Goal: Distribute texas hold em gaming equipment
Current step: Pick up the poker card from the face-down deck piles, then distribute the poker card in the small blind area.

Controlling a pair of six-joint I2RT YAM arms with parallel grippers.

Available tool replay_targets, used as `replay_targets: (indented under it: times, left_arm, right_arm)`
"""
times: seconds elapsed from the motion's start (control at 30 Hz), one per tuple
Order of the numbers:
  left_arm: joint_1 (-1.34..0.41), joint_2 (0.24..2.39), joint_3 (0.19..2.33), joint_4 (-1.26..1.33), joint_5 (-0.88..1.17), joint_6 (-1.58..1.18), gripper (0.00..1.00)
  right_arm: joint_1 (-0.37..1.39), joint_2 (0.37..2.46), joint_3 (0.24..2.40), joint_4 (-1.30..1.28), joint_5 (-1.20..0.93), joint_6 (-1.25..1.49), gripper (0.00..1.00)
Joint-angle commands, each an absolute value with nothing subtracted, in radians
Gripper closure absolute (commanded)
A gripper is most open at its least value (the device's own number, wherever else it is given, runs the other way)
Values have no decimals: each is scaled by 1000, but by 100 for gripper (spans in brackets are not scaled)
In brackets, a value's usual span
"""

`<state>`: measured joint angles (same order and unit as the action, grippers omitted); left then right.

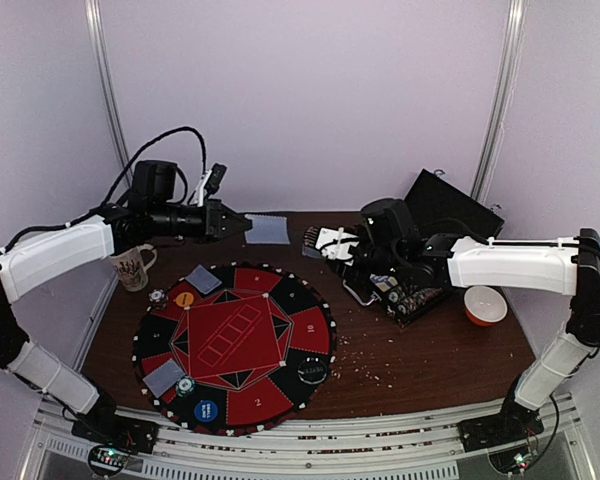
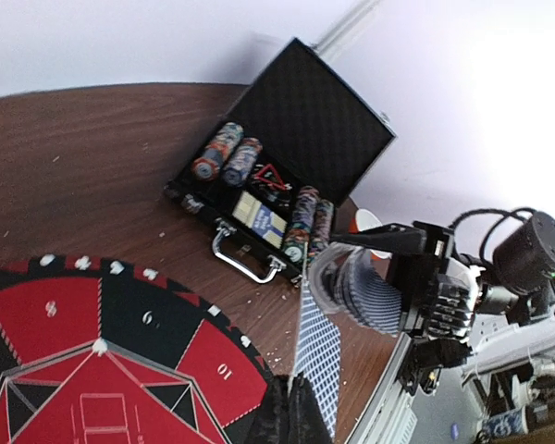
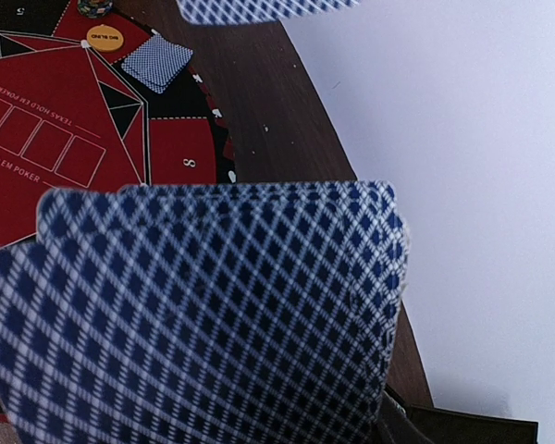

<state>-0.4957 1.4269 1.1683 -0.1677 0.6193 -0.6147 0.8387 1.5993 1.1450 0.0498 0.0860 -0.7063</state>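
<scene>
Left gripper (image 1: 242, 224) is pressed together on one edge of a single card (image 1: 268, 230). The card's blue back faces up and it sticks out past the fingertips, in the air just beyond the far edge of the mat (image 1: 235, 345). Right gripper (image 1: 332, 243) is pinching the deck (image 3: 213, 314), slightly fanned (it fills most of that wrist view, fingers hardly visible). The deck is beyond the mat's far-right edge, just right of the single card, with a small gap between them.

On the mat:
- card pile (image 1: 203, 279) at far left
- second pile (image 1: 164, 378) at near left
- yellow button (image 1: 184, 298) beside the far pile
- chip (image 1: 185, 385) and blue button (image 1: 206, 410) by the near pile
- black button (image 1: 312, 372) at near right

Another chip (image 1: 158, 297) lies on the mat's left edge. Open case (image 1: 450, 210) stands right of the mat, with chip rolls (image 2: 227, 153) inside.
</scene>
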Motion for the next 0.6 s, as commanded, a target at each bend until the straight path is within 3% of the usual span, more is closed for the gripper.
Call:
replay_targets:
  times: [0.0,0.37,0.57]
  left_arm:
    - [-427,1309,1115,-382,447,-768,100]
    - [-423,1082,897,-1011,136,-919,100]
    - [-418,982,790,-1066,87,-993,100]
  right_arm:
    - [832,1598,1128,70,89,-695,56]
    - [832,1595,1118,91,62,-701,56]
    - [833,1594,1115,94,52,-700,56]
